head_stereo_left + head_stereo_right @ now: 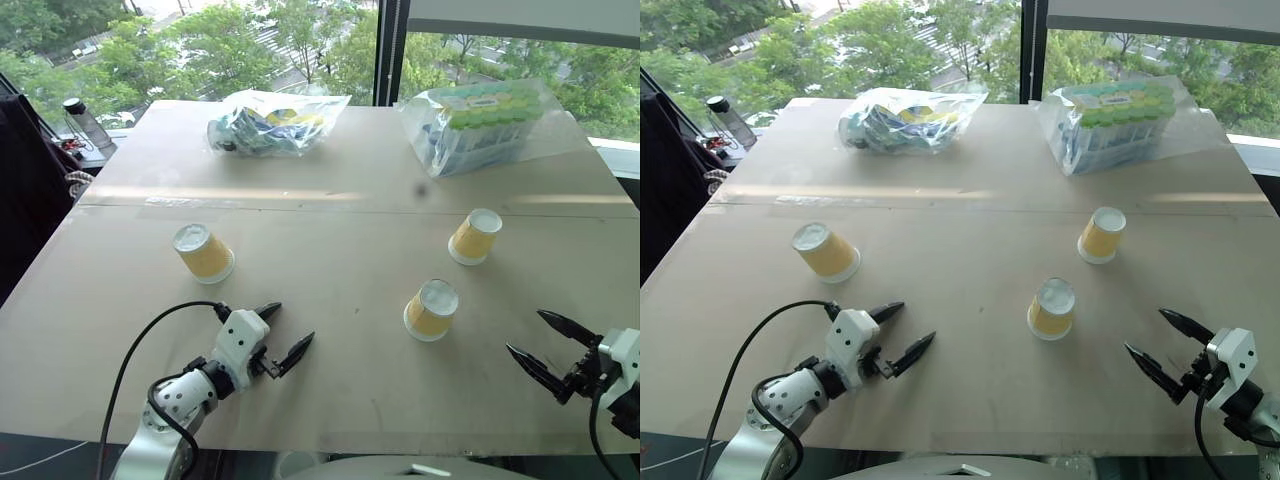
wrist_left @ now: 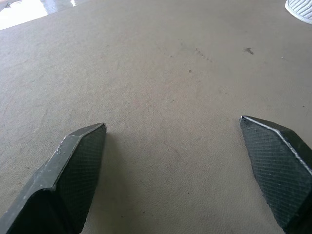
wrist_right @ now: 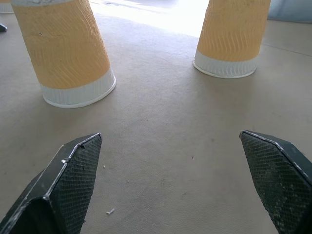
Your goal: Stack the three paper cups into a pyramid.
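The 3 paper cups stand upside down and well apart on the table (image 1: 330,400), 1 at the left (image 1: 204,251), 1 near centre (image 1: 431,310), 1 farther right (image 1: 474,236), so no pyramid exists yet, and the left gripper (image 1: 282,332) and right gripper (image 1: 538,345) hover wide open and empty, ready to fetch them.

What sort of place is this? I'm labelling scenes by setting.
Probably an upper-floor office or lab: a table by big windows over treetops and a street, with paper cups and bagged goods set out.
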